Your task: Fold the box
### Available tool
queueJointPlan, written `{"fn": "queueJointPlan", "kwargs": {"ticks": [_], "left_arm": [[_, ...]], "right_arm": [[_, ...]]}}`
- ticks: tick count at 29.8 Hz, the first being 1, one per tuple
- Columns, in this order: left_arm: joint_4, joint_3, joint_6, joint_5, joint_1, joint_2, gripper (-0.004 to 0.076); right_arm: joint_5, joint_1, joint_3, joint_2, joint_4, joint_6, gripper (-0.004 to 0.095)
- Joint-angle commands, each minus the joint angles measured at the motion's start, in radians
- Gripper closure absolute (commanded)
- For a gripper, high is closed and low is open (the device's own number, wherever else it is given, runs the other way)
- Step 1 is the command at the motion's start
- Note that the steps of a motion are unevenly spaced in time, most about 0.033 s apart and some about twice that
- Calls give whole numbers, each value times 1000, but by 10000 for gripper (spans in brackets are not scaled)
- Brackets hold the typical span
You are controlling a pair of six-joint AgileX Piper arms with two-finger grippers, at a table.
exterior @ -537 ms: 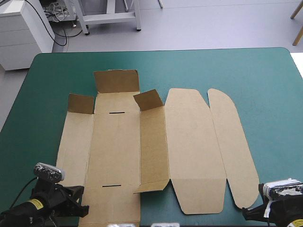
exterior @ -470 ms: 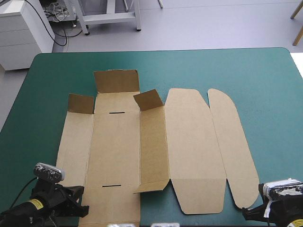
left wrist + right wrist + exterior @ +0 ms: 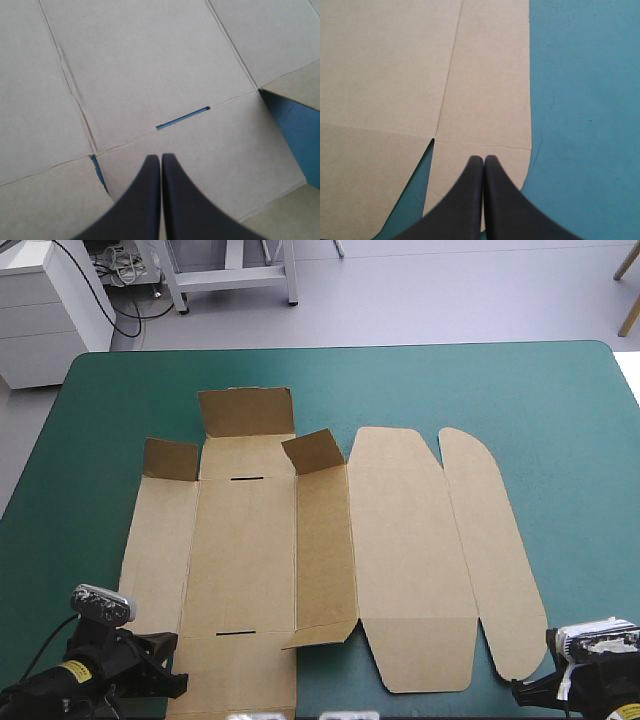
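Observation:
The brown box (image 3: 245, 550) lies as a cut sheet across the middle of the teal-green table, mostly flat. Its far flap (image 3: 246, 410) and two small corner flaps (image 3: 313, 450) stand partly raised, and the lid panels (image 3: 410, 540) lie flat to the right. My left gripper (image 3: 176, 678) is at the sheet's near left corner. In the left wrist view this gripper (image 3: 161, 157) is shut over the near flap, just short of a slot (image 3: 182, 118). My right gripper (image 3: 522, 692) sits at the near right. In its own wrist view it (image 3: 483, 158) is shut above the outer lid strip's rounded end (image 3: 485, 115).
Bare teal-green cover (image 3: 570, 460) lies to the right of the sheet and along the far edge (image 3: 400, 370). A small near flap (image 3: 322, 632) sticks up slightly beside the near slot (image 3: 239, 633).

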Motion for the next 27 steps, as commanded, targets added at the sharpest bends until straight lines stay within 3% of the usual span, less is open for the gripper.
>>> {"fn": "queueJointPlan", "kwargs": {"ticks": [1,7,13,18,27], "left_arm": [[-35,-26,-63,-70,-3,11,731],[-72,-28,-66,-107,-3,44,731],[-104,-42,-23,-183,-3,181,731],[-67,-179,-2,-224,-3,310,731],[-13,-455,-25,-201,-3,574,731]], "right_arm": [[-58,1,-32,15,8,-2,929],[-58,1,-32,15,8,-2,929],[-58,1,-32,15,8,-2,929],[-58,1,-32,15,8,-2,929],[-58,1,-32,15,8,-2,929]]}}
